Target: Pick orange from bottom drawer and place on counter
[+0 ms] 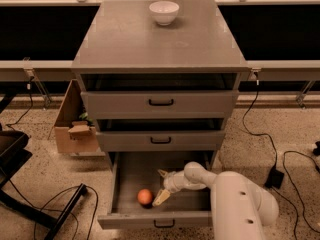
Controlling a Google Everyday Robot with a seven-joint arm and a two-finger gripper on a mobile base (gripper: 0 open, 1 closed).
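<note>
One small round orange fruit lies in the pulled-out deep grey metal bottom drawer, in its front-left part. The white arm's two-finger gripper is inside the drawer at the orange's 2 o'clock — fingers spread, released, lower fingertip just beside the fruit, not around it. The flat grey cabinet counter is above — a white bowl stands at its 12 o'clock edge.

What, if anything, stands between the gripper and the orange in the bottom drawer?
Nothing visible. The open gripper sits inside the pulled-out bottom drawer, just right of the orange, with only bare drawer floor between them.
</note>
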